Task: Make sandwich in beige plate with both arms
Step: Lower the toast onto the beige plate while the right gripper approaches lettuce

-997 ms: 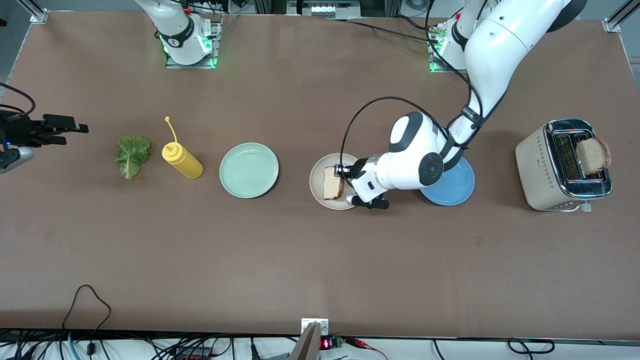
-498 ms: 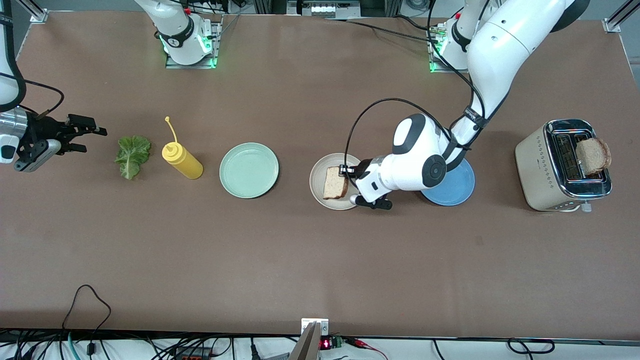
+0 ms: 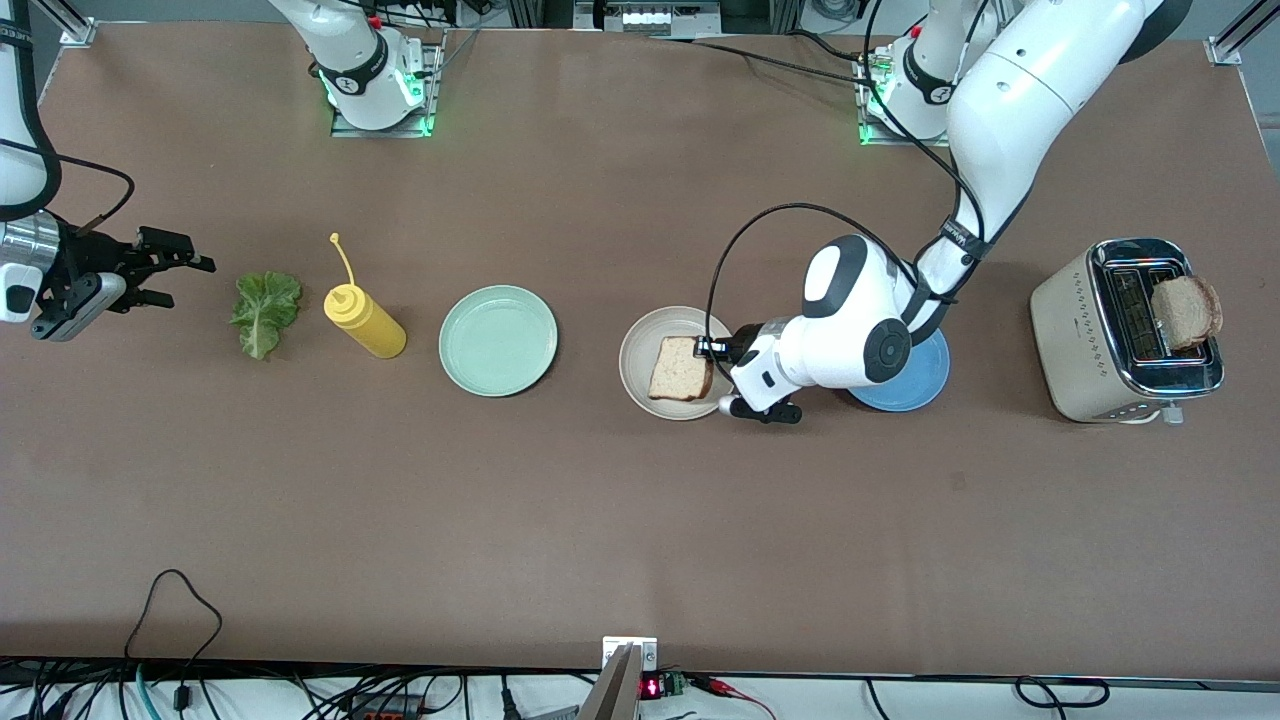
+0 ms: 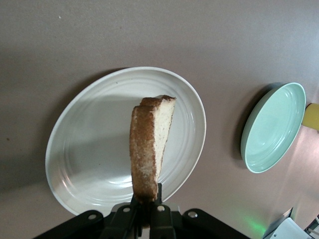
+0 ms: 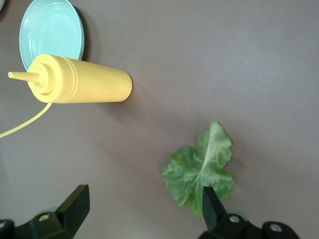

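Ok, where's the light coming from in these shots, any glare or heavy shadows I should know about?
Front view: even overhead light, glare only on the chrome top of the beige toaster, green glow at both arm bases. Left wrist view: the light brown bread slice casts a soft shadow on the round beige plate. Right wrist view: the yellow squeeze bottle throws a faint shadow.

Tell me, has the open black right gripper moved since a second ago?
Yes. The right gripper has come toward the ruffled green lettuce leaf, which has stayed put on the table.
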Controlling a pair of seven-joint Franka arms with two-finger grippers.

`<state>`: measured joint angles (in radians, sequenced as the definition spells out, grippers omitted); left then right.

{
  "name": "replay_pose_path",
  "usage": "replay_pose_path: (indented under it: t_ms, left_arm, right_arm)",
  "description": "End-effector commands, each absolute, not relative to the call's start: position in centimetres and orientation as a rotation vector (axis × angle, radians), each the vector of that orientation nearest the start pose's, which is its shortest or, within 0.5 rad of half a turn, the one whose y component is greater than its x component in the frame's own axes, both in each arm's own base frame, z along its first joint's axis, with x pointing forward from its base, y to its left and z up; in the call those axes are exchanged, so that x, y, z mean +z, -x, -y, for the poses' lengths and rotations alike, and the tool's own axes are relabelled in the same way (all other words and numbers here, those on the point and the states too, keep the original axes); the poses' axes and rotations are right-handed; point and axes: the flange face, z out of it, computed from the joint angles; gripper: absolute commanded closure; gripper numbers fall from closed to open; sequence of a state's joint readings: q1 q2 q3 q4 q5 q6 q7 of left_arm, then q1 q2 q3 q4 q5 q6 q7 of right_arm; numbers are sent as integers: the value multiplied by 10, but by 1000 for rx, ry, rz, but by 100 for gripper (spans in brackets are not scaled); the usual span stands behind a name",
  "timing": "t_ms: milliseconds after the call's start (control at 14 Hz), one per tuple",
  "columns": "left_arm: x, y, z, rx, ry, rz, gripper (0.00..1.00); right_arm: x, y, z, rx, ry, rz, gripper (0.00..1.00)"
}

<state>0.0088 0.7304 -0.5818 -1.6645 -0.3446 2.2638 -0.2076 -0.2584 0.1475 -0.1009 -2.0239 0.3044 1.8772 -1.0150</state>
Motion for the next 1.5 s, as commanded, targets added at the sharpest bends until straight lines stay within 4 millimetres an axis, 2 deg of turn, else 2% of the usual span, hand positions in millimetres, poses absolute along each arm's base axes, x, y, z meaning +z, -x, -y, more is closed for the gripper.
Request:
replay_pose_path:
  t_ms: [0,498,641,854,997,1068,1139,1210,1282,1424]
  left_arm:
    - [257,-587,336,-380,-2462,4,99]
    - [246,-576,342,-415,-2449,3,98]
    - [241,-575,341,-422,-2448,10,95]
    - [233,-577,332,-434,-2448,-9,91]
    - [221,-580,322,-442,-2440,-10,86]
    - [211,-583,312,-450,-2432,-9,69]
    - [208,-585,307,-447,-2429,-7,46]
    - [207,-585,306,-450,-2430,-7,27]
    - [205,-584,305,-454,-2431,-10,0]
    - [206,-583,303,-458,-2434,-11,0]
  right_arm:
    - [353,-507,176,-4,2607,761,0]
    - [340,-501,183,-41,2588,818,0]
    - [328,-497,191,-93,2533,846,0]
    - [317,-492,194,-116,2520,874,0]
    - [314,-490,195,-114,2520,869,0]
    - [314,-490,195,-114,2520,868,0]
    - [314,-490,196,-114,2521,866,0]
    - [312,-489,194,-112,2519,865,0]
    - [311,-489,194,-112,2518,867,0]
    - [309,-490,192,-149,2497,881,0]
